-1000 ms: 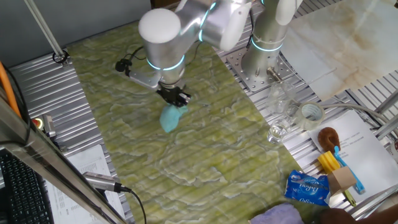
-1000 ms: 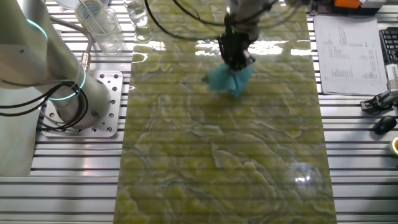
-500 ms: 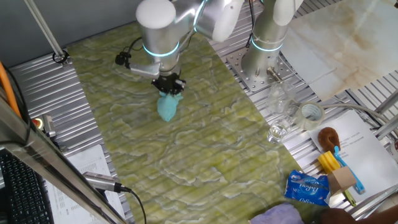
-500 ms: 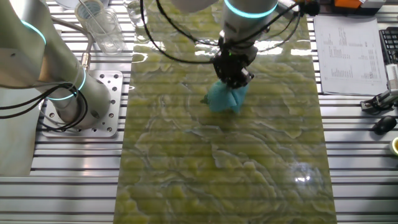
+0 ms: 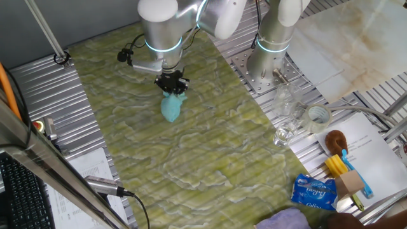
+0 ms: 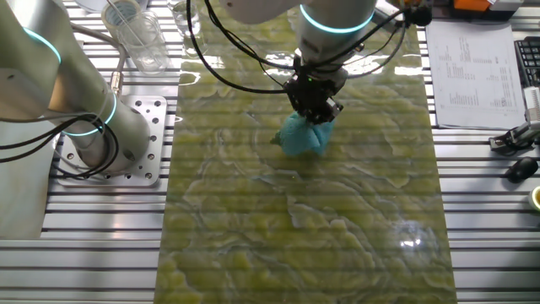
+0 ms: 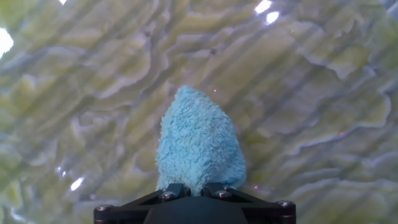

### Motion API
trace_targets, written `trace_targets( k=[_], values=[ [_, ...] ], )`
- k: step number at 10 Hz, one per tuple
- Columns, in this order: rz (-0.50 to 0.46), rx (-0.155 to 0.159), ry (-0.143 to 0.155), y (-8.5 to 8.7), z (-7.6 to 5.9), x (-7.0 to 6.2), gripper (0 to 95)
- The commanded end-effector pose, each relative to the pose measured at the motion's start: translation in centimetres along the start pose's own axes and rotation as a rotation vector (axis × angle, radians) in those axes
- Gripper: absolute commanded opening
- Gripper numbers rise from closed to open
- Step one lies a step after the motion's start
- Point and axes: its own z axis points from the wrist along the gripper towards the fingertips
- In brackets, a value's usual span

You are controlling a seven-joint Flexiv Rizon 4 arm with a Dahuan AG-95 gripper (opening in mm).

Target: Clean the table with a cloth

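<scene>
The hand (image 5: 172, 85) pinches the top of the light-blue cloth (image 5: 171, 108) between its two fingers. The fluffy cloth hangs down from the hand and touches the yellow-green desk (image 5: 210, 159). It sits near the middle of the desk's width, toward the end of the desk close to the robot's silver base (image 5: 270, 44). A blue packet (image 5: 314, 192) lies off the desk, past its side edge.
</scene>
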Motion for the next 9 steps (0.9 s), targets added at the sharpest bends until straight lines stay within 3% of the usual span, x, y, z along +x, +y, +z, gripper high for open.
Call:
trace_targets(
  k=[1,3,5,6,8,9],
  values=[
    [0.343,-0.051,0.013,0.1,0.0,0.0,0.0],
    [0.390,-0.051,0.024,0.1,0.0,0.0,0.0],
    [0.348,-0.042,0.017,0.1,0.0,0.0,0.0],
    [0.312,-0.040,0.019,-0.4,-0.1,0.4,0.0],
    [0.271,0.012,0.036,-2.5,-0.4,1.9,0.0],
    [0.261,0.014,0.030,-3.7,-0.5,2.4,0.0]
  ],
)
